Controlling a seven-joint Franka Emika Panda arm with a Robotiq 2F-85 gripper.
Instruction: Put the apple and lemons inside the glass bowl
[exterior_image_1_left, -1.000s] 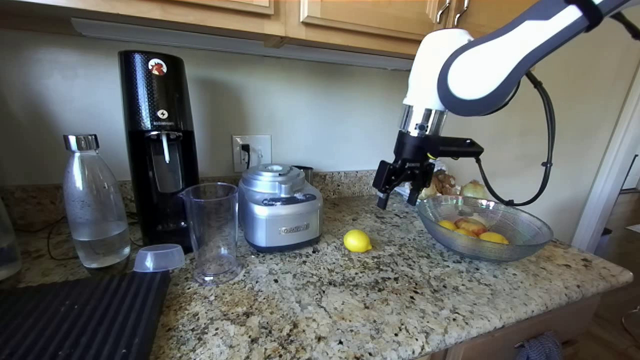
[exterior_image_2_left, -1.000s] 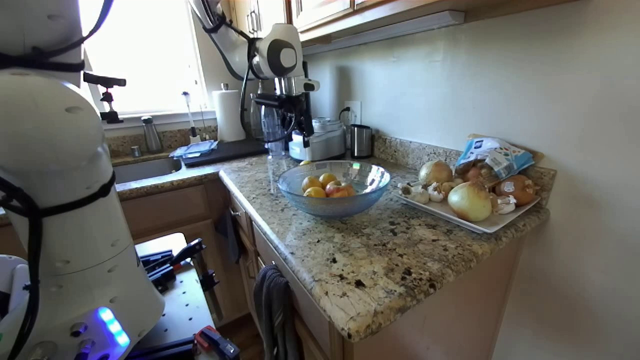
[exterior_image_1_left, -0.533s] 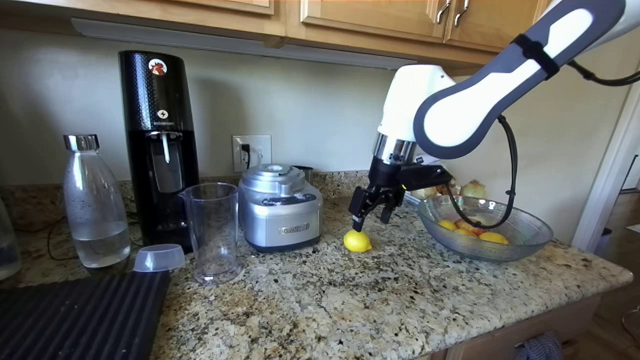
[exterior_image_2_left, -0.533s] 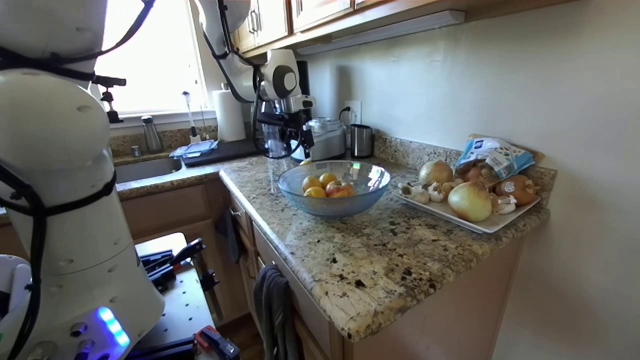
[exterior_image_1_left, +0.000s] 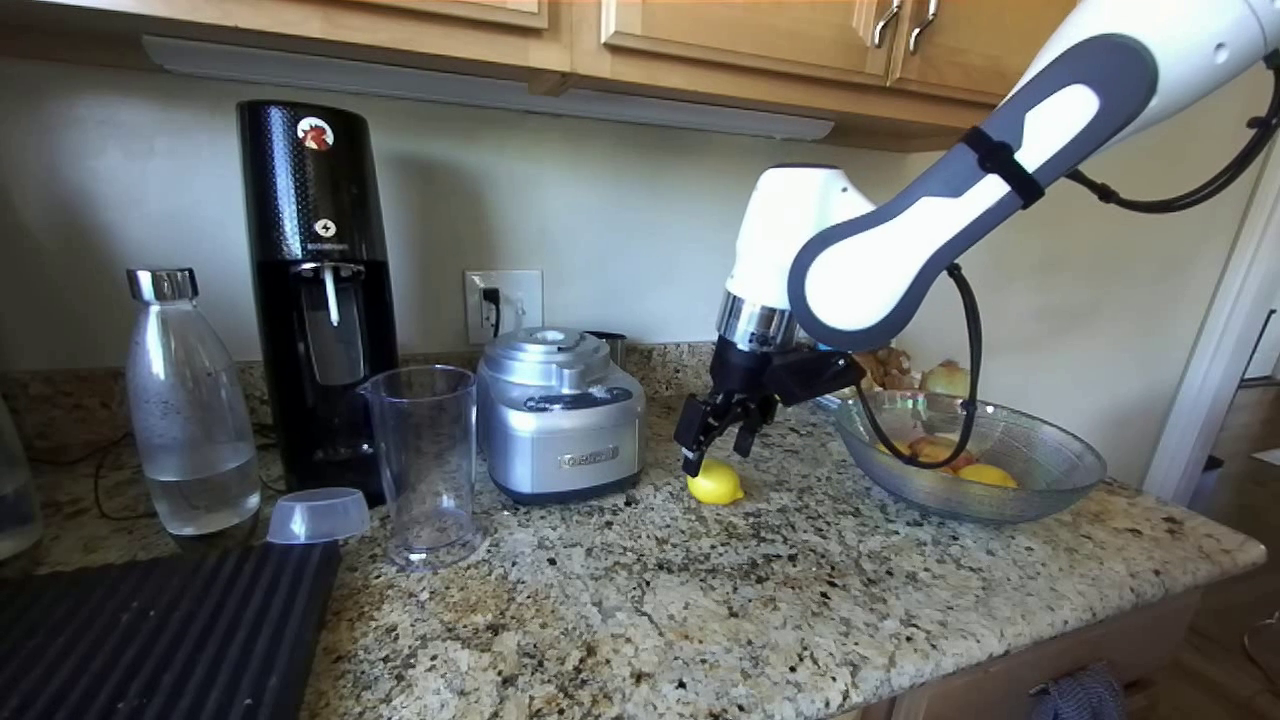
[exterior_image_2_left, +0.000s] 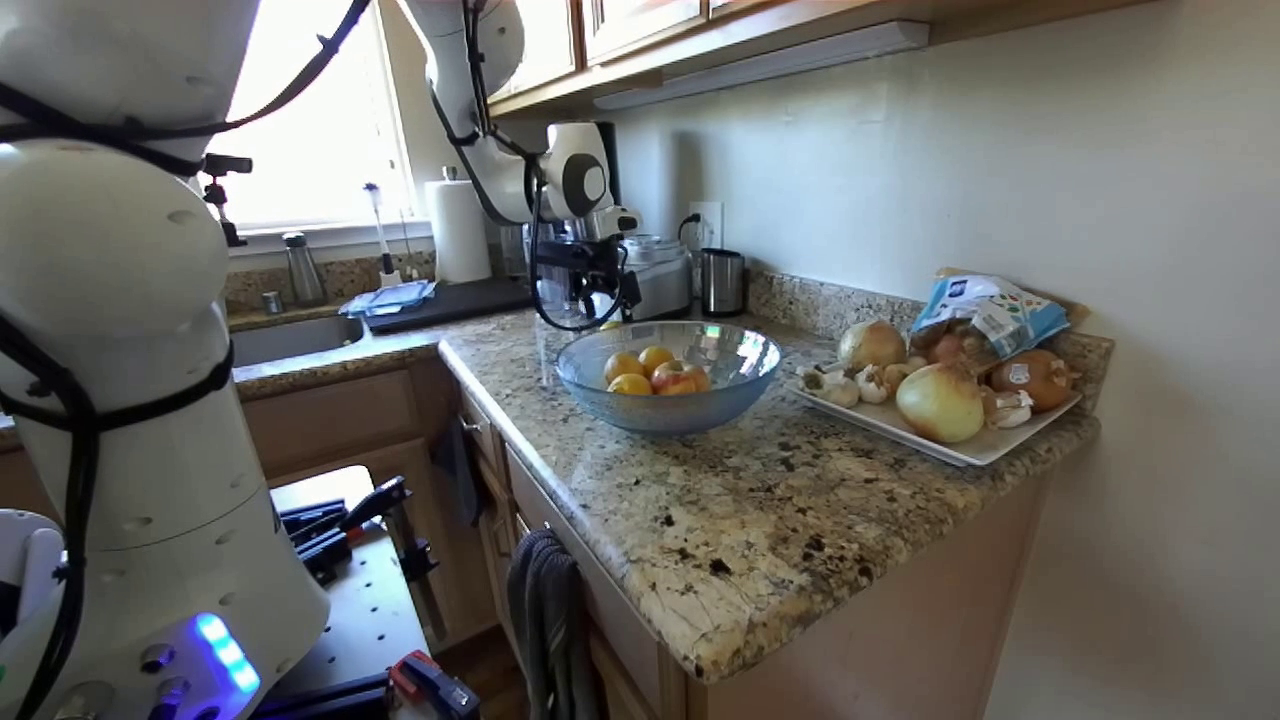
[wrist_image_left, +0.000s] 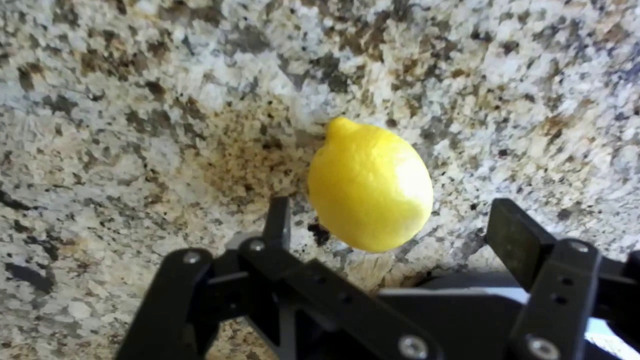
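since the earlier frames the white-and-grey robot arm (exterior_image_1_left: 880, 265) has come down, taking its black two-finger gripper (exterior_image_1_left: 718, 456) from near the wide shallow clear glass bowl (exterior_image_1_left: 930, 500) to low at the small round-oval bright yellow lemon (wrist_image_left: 370, 187); bowl and fruit haven't shifted.

wrist view: lemon loose on the speckled beige-brown granite countertop (exterior_image_1_left: 620, 600), nub pointing away from the gripper. black fingers (wrist_image_left: 517, 245) spread wide, countertop showing between the lemon and each.

in an exterior view the lemon (exterior_image_1_left: 718, 487) shows nearly whole, near the boxy silver food processor (exterior_image_1_left: 565, 430); in an exterior view only a sliver of the lemon (exterior_image_2_left: 610, 325) tops the bowl rim. inside the bowl, in both exterior views: round red apple (exterior_image_2_left: 672, 376) with yellowish patches, three more yellow lemons (exterior_image_2_left: 630, 384) beside it. long white plate (exterior_image_2_left: 1005, 437) with round yellow-brown onions (exterior_image_2_left: 940, 403) and white garlic bulbs (exterior_image_2_left: 835, 388) is laid out in an exterior view; in an exterior view only tops of onions (exterior_image_1_left: 945, 378) show past the bowl.

countertop also carries a black ridged mat (exterior_image_1_left: 150, 640), tall clear plastic pitcher (exterior_image_1_left: 430, 460), clear silver-capped bottle (exterior_image_1_left: 190, 430). behind: tall black soda machine (exterior_image_1_left: 320, 180), cream wall (exterior_image_1_left: 640, 220), pale wood upper cabinets (exterior_image_1_left: 730, 40), bright window (exterior_image_2_left: 330, 140).
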